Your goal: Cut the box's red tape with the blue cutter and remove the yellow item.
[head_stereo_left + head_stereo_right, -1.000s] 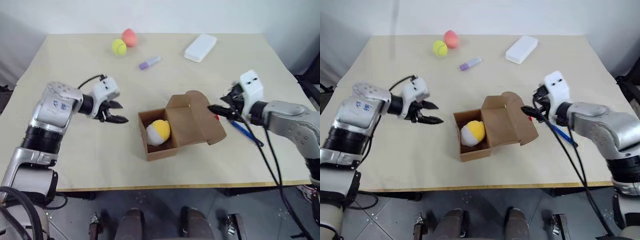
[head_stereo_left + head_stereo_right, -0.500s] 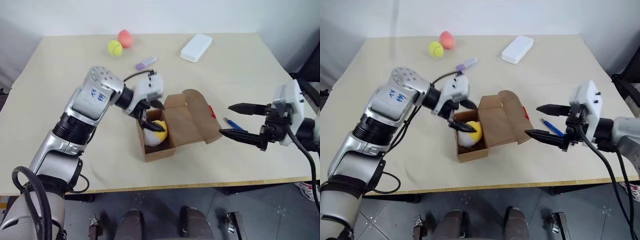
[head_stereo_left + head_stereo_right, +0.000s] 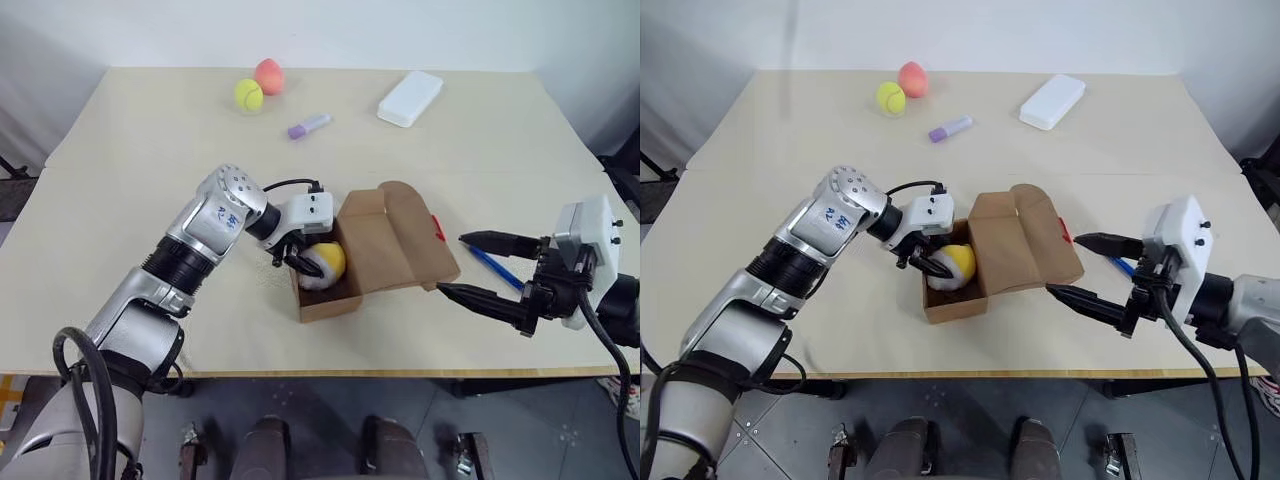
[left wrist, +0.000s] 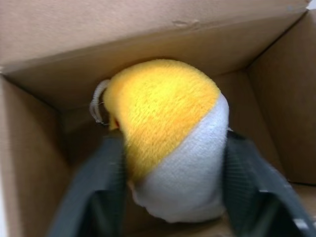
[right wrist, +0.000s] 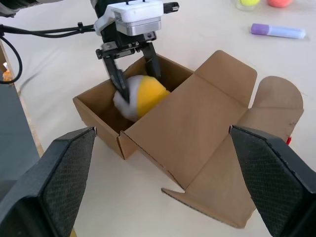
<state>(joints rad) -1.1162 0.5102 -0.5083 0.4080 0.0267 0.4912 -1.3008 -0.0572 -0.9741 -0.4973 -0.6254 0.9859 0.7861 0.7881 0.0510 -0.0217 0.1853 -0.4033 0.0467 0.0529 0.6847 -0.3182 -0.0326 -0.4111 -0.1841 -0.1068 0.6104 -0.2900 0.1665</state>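
Note:
The brown box (image 3: 385,245) stands open mid-table, its flaps folded out to the right. The red tape (image 3: 437,228) shows at the edge of the far flap. Inside the box lies the yellow item (image 4: 168,133), round, yellow above and whitish below. My left gripper (image 5: 141,86) reaches down into the box and is closing on the item, with one black finger (image 4: 98,187) at each side. The blue cutter (image 3: 495,265) lies on the table right of the box. Above it my right gripper (image 3: 451,264) hovers wide open and empty, pointing at the box.
At the back of the table are a yellow-green tennis ball (image 3: 248,94), a pink peach-like fruit (image 3: 268,76), a lilac marker (image 3: 309,126) and a flat white case (image 3: 410,98). The table's front edge runs just below the box.
My left gripper swung right, dipped into the box and began closing on the yellow item. My right gripper left the box flap, drew back toward the table's front right and opened wide.

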